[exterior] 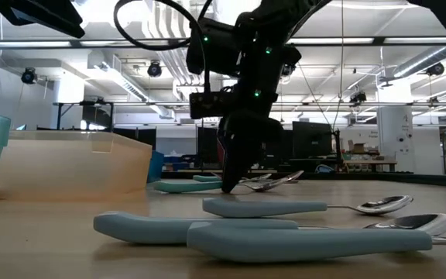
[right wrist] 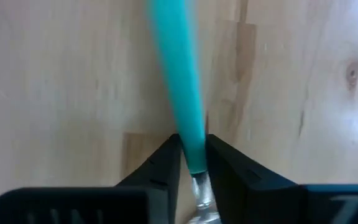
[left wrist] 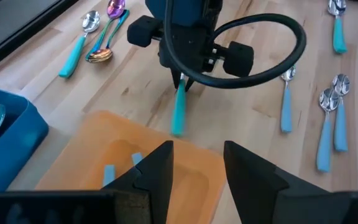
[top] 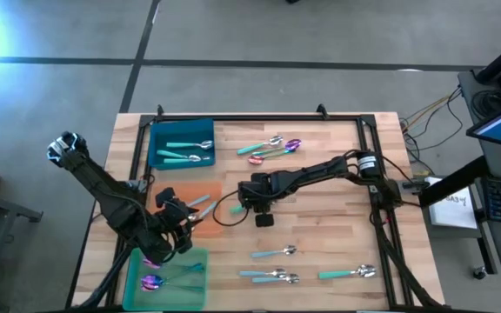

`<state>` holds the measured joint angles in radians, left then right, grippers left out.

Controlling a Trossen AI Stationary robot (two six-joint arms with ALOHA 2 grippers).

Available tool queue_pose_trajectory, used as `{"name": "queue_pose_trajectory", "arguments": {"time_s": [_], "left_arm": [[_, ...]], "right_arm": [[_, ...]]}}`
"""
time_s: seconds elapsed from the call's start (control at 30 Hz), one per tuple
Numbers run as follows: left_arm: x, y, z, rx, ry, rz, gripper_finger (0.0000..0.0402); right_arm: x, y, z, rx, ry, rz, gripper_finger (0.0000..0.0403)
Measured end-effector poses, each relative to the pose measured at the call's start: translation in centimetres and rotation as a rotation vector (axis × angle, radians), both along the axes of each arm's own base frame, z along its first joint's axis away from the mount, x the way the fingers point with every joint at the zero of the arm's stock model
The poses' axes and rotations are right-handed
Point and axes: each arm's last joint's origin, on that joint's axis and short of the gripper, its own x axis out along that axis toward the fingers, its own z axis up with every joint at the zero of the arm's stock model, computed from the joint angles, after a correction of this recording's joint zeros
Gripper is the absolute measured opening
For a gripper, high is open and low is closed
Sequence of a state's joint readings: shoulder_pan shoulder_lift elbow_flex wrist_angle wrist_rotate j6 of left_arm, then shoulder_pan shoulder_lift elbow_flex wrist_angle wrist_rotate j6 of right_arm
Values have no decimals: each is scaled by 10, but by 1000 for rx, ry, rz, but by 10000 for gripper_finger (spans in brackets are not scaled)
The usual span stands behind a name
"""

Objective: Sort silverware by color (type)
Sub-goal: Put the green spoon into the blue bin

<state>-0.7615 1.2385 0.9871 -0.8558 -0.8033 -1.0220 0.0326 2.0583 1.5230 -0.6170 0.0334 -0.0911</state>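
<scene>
I start with the table (top: 320, 222), where loose silverware lies along the far edge and the near right part, and three bins sit on the left: the blue bin (top: 159, 139) at the far side, the orange bin (top: 216, 196) in the middle, the green bin (top: 198, 291) nearest.

My right arm reaches in from the right edge to mid-table, and its right tool (top: 252, 207) sits just off the orange bin's right edge. My left arm waits over the seam between the orange and green bins, its left tool (left wrist: 194, 163) with fingers standing apart and nothing between them.

The teal-handled spoon (right wrist: 178, 74) is what matters. The right tool's fingers are pinched on it where the handle meets the metal neck, so the handle runs straight ahead of that tool, its free end pointing at the orange bin. The left wrist view shows that end close to the bin's edge. I judge the right arm the one to carry it.
</scene>
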Motion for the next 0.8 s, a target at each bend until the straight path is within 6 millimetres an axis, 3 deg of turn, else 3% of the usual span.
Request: {"name": "queue_pose_trajectory", "arguments": {"time_s": [0.13, 0.37, 0.63, 0.8], "left_arm": [[-2, -3, -1, -25, -12, 10, 126], [1, -14, -14, 2, -13, 34, 126], [18, -27, -43, 121, -106, 139, 126], [28, -34, -53, 232, -231, 191, 126]], "right_arm": [[-1, 0, 0, 13, 11, -16, 27], [-8, -1, 12, 35, 25, -84, 26], [-16, -4, 62, -90, -141, -272, 26], [-16, 8, 94, -159, -330, -290, 26]]}}
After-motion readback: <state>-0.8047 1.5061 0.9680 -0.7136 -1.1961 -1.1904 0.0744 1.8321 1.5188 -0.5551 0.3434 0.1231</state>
